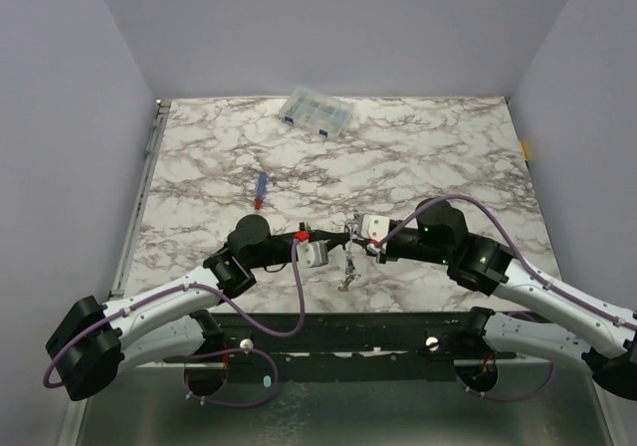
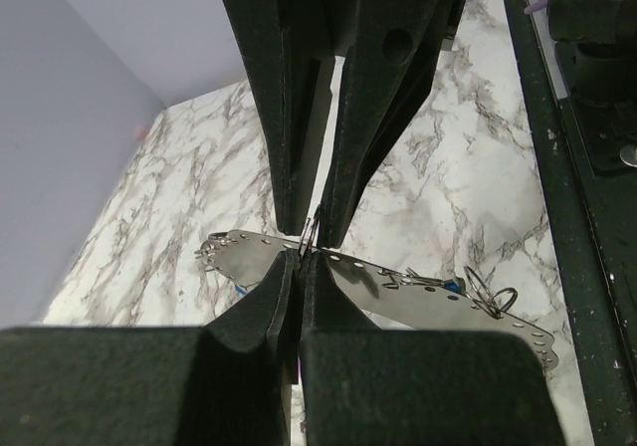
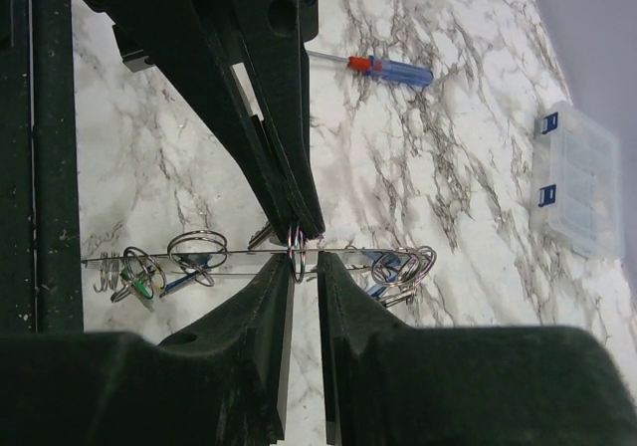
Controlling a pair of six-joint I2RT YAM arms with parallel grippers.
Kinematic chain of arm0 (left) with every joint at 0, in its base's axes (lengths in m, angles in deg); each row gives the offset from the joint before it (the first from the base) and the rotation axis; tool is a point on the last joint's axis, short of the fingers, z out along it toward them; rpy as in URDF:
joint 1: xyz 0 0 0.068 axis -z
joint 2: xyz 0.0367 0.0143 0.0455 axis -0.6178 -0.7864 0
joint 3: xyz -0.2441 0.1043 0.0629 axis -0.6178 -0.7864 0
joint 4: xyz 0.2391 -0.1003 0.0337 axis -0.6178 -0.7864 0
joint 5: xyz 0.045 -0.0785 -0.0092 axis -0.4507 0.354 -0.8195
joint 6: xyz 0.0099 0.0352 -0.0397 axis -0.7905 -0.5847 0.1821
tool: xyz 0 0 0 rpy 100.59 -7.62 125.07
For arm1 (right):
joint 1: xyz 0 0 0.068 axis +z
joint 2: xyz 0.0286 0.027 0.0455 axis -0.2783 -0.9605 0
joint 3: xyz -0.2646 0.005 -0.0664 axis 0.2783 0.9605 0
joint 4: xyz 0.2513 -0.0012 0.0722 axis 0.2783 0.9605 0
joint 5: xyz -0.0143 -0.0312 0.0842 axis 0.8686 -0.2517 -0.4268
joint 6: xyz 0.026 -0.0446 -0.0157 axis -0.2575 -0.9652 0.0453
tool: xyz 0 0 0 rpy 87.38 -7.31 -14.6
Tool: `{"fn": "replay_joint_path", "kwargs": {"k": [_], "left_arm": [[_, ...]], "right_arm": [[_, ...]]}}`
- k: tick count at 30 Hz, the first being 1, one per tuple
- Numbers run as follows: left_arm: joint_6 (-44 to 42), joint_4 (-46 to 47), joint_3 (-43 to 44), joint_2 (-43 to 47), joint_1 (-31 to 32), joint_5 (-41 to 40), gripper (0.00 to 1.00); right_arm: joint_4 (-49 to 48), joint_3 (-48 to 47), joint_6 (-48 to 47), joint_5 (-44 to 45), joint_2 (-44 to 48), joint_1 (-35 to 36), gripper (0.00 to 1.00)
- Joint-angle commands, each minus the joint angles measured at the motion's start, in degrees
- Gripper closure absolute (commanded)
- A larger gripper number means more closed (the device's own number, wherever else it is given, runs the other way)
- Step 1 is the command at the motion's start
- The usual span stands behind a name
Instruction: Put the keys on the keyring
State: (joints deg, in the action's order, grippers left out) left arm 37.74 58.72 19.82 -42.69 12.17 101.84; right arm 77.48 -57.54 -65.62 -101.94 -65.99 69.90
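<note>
The keyring [image 2: 398,292] shows as a flat grey metal band with small holes, held above the table; the right wrist view has it edge-on [image 3: 229,259]. Small split rings hang on it, carrying the keys: a green tag [image 3: 145,285] and blue tags [image 3: 383,269]. More keys [image 1: 348,273] dangle below the grippers. My left gripper [image 2: 302,257] is shut on a small split ring [image 2: 310,234] at the band's edge. My right gripper [image 3: 305,259] faces it from the other side, jaws slightly apart. That ring [image 3: 297,257] stands in the gap, against one finger.
A red-and-blue screwdriver [image 1: 261,189] lies on the marble table [image 1: 428,157] behind the grippers. A clear plastic compartment box [image 1: 317,113] sits near the far edge. The black rail of the arm bases [image 1: 338,329] runs along the near edge.
</note>
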Motion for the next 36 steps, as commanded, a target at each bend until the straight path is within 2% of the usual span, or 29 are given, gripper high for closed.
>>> {"fn": "replay_joint_path", "kwargs": {"k": [1,6,10,15,20,22,25,36], "left_arm": [[-0.88,0.77,2.18,0.08,-0.11,0.28,1.0],[-1.07,0.39,2.31,-0.02,-0.11,0.55,1.0],[-1.3,-0.15,2.44,-0.16,-0.08,0.91,1.0],[-2.08,-0.65,2.29,0.65,-0.14,1.62,1.0],[-3.23,-1.1,1.64,2.27,-0.07,-0.29,0.74],[-3.34,-1.1,1.49,2.51,-0.19,-0.72,0.69],[-3.34,-1.11,1.48,2.57,-0.21,-0.25,0.66],[-2.25,0.68,1.27,3.02,-0.2,3.29,0.68]], "right_arm": [[-2.39,0.75,-0.21,1.77,-0.4,0.45,0.79],[-3.17,1.39,-0.21,1.9,-0.61,0.41,0.86],[-4.29,2.06,0.09,1.77,-0.67,0.41,0.99],[-9.96,5.25,0.32,3.08,2.3,0.41,1.0],[-15.0,8.51,0.51,3.36,6.03,0.41,1.0],[-17.55,9.49,0.98,3.3,7.37,0.41,1.0],[-19.68,10.81,1.51,3.1,9.14,0.41,1.0],[-30.02,16.59,3.87,-2.5,13.14,0.41,1.0]]}}
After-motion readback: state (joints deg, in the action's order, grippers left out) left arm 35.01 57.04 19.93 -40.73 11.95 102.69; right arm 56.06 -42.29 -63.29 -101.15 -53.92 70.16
